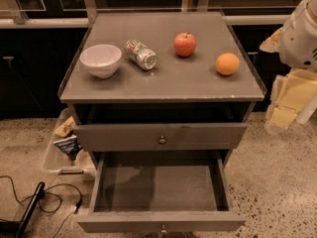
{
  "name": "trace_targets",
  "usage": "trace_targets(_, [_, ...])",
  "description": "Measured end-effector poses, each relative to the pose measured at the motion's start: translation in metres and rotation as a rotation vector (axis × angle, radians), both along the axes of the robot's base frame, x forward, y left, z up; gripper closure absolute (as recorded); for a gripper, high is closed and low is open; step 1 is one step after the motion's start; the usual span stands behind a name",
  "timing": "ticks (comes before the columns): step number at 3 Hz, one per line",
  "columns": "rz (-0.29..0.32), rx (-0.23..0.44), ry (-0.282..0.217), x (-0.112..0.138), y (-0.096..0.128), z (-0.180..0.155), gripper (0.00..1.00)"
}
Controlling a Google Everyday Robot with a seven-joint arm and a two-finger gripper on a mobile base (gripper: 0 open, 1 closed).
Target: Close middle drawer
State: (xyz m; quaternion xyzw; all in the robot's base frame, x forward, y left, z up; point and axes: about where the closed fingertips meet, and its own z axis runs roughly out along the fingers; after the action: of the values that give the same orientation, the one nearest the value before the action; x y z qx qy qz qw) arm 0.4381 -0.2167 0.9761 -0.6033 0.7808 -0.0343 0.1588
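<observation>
The middle drawer [161,192] sits at the bottom centre of the frame, pulled far out of the grey cabinet. Its shallow inside is bare, and its flat front with a small round knob [163,228] reaches almost to the lower edge of the frame. Just above it, the upper drawer [161,136] shows its own front and knob, with a dark gap between it and the desk [168,86].

On the desk stand a white bowl [100,60] at the left, then a can [140,54] lying on its side, a red apple [184,44] and an orange [227,64] near the right edge, all apart from each other.

The robot's white hand [301,33] is at the upper right edge of the frame, well apart from the drawers. It is released.

A clear plastic bin [62,157] holding packets stands on the speckled floor left of the cabinet, and black cables [34,200] lie at the lower left.
</observation>
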Motion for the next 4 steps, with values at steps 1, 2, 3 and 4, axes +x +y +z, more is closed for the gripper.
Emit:
trace_targets(1, [0.000,0.000,0.000,0.000,0.000,0.000,0.00])
trace_targets(2, [0.000,0.021,0.016,-0.002,0.000,-0.015,0.00])
trace_targets(3, [0.006,0.032,0.054,-0.011,-0.002,-0.055,0.00])
trace_targets(4, [0.027,0.046,0.089,-0.029,-0.003,-0.109,0.19])
